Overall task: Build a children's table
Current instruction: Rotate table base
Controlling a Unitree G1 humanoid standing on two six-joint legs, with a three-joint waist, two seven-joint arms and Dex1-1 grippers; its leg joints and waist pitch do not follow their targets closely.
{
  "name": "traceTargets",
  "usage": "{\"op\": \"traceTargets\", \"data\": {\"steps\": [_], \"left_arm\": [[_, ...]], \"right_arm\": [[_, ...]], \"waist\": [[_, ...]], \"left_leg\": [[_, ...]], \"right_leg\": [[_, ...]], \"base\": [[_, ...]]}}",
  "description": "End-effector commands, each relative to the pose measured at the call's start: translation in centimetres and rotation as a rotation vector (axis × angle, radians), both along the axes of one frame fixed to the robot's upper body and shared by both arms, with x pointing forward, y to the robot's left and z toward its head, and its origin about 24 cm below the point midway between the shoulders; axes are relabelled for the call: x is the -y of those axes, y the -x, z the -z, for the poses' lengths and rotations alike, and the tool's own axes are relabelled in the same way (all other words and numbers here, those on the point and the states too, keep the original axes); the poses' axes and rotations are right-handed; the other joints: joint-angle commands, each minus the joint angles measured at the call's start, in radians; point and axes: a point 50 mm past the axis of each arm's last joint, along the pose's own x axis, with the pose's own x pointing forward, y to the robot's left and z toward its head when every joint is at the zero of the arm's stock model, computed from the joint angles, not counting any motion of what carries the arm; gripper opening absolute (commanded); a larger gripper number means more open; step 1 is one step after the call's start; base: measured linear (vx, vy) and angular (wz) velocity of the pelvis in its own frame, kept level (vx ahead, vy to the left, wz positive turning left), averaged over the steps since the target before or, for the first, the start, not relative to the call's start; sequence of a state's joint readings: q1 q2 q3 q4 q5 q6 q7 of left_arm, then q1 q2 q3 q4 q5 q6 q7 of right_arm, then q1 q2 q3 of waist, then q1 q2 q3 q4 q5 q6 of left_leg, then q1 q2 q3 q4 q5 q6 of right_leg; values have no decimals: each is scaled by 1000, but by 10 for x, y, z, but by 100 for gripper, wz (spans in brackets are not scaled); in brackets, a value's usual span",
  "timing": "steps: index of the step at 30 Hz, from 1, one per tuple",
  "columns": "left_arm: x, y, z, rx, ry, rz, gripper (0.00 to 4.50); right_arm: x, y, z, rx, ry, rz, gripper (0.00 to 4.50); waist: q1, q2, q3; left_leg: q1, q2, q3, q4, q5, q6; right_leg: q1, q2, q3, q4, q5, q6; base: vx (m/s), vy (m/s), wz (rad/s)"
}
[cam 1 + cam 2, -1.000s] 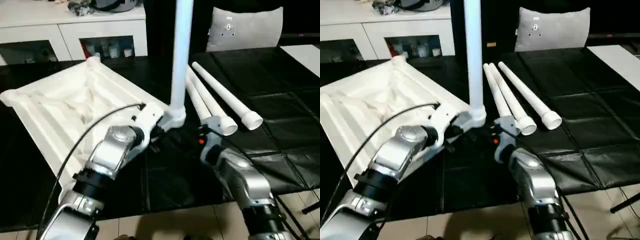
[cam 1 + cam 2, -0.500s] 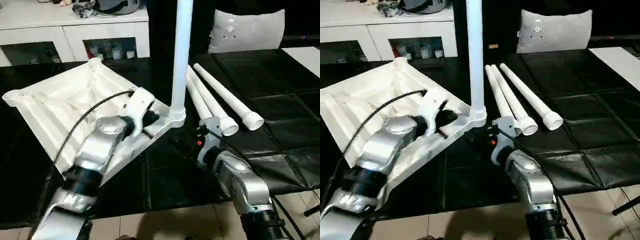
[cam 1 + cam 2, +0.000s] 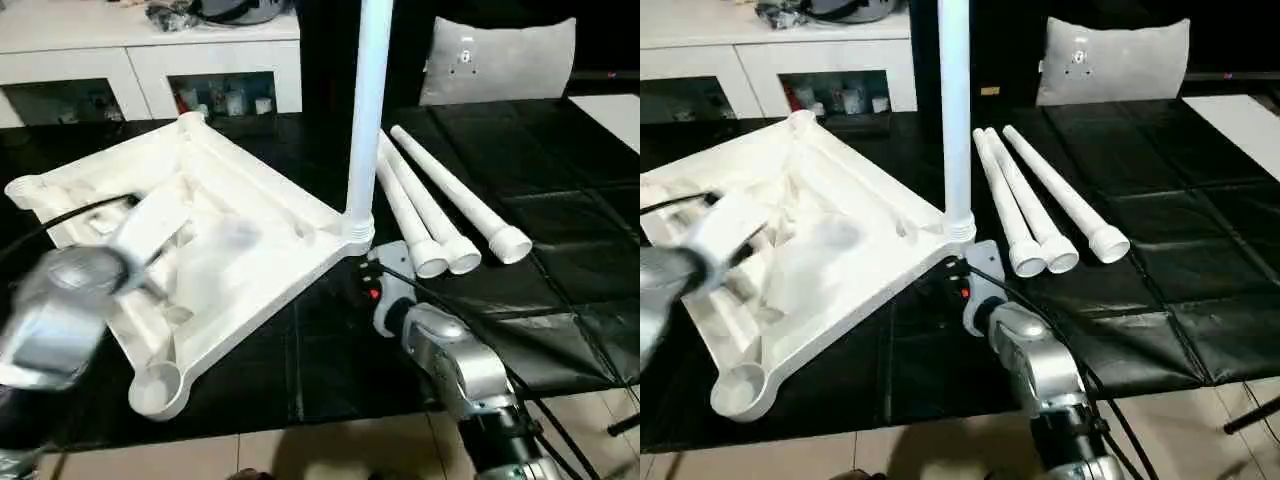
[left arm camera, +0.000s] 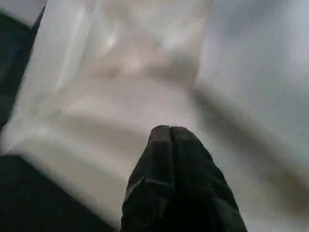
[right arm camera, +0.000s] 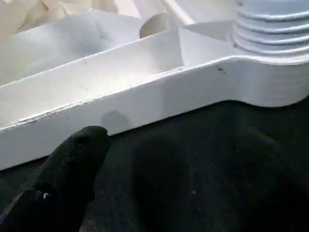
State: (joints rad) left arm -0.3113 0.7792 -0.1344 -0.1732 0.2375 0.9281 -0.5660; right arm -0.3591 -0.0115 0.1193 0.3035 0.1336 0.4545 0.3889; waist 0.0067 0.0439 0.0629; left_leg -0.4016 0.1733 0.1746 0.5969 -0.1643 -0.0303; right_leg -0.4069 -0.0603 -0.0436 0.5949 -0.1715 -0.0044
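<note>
Looking at the tabletop (image 3: 230, 250) first: it lies upside down on the black bench (image 3: 560, 200), ribbed underside up, so the corner sockets face up & legs can go in from above. One leg (image 3: 365, 110) stands upright in the corner socket just ahead of my right gripper (image 5: 159, 145); I judge it's seated, since nothing holds it. The other three legs (image 3: 440, 205) lie side by side on the bench, just beyond & to the outer side of the right gripper, wide ends toward me, prob. staged for easy pickup.

Right gripper: jaws wide apart, empty. It sits low by the tabletop's edge, near the threaded collar of the standing leg, not touching as far as I can tell. One black finger (image 5: 72, 169) shows close to the rim.

Left gripper (image 4: 169, 133): fingertips pressed together, nothing between them. It hangs over the ribbed underside, well away from the standing leg; contact w/ the plastic I can't tell, arm is blurred.

Empty socket (image 3: 155, 385) sits at the near corner, my side of the left gripper.
</note>
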Motion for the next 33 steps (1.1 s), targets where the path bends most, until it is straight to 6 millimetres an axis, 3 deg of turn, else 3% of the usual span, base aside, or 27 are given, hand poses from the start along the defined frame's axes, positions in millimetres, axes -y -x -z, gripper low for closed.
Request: {"op": "traceTargets", "data": {"steps": [1,2,4,10,15,18,22,31,33], "left_arm": [[-2,3,-4,-6,-50,-7,1],[-3,4,-4,-8,-53,-8,1],[-6,9,-3,-42,-86,-9,1],[8,29,23,-263,52,73,1],[15,42,35,-404,77,151,1],[20,49,37,-471,88,207,1],[43,58,39,-551,198,362,1],[89,48,32,-512,387,547,1],[95,41,32,-479,401,566,1]], "right_arm": [[-1,-4,-1,13,16,-1,450],[-2,-4,-1,13,15,-1,450],[-4,-6,-4,23,2,-6,450],[-13,-13,-3,22,0,-29,450],[-17,-18,-1,7,12,-40,450],[-18,-19,0,2,12,-44,450],[-22,-22,2,-2,16,-52,450],[-26,-21,7,-13,19,-67,450],[-25,-20,8,-10,28,-70,450]], "waist": [[-1,11,-56],[3,13,-55],[5,12,-56],[4,15,-59],[1,15,-60],[-1,16,-58],[-4,15,-57],[-7,10,-56],[-6,13,-54]], "left_leg": [[35,46,-30,-90,-382,-49],[49,48,-27,-87,-404,-57],[40,47,-30,-90,-401,-62],[42,45,-29,-87,-399,-68],[36,44,-31,-88,-387,-60],[38,44,-29,-87,-393,-61],[39,45,-28,-87,-403,-67],[39,42,-25,-84,-386,-63],[37,41,-25,-83,-385,-61]], "right_leg": [[22,-67,39,-71,-354,-165],[11,-66,42,-77,-363,-162],[20,-69,41,-74,-361,-161],[18,-70,43,-69,-324,-181],[27,-71,42,-67,-316,-189],[24,-69,41,-68,-317,-194],[23,-68,41,-69,-334,-191],[27,-67,43,-69,-333,-188],[27,-68,43,-70,-346,-185]], "base": [[0,0,0],[0,0,0],[0,0,0],[0,0,0],[0,0,0],[0,0,0],[0,0,0],[0,0,0],[0,0,0]]}}
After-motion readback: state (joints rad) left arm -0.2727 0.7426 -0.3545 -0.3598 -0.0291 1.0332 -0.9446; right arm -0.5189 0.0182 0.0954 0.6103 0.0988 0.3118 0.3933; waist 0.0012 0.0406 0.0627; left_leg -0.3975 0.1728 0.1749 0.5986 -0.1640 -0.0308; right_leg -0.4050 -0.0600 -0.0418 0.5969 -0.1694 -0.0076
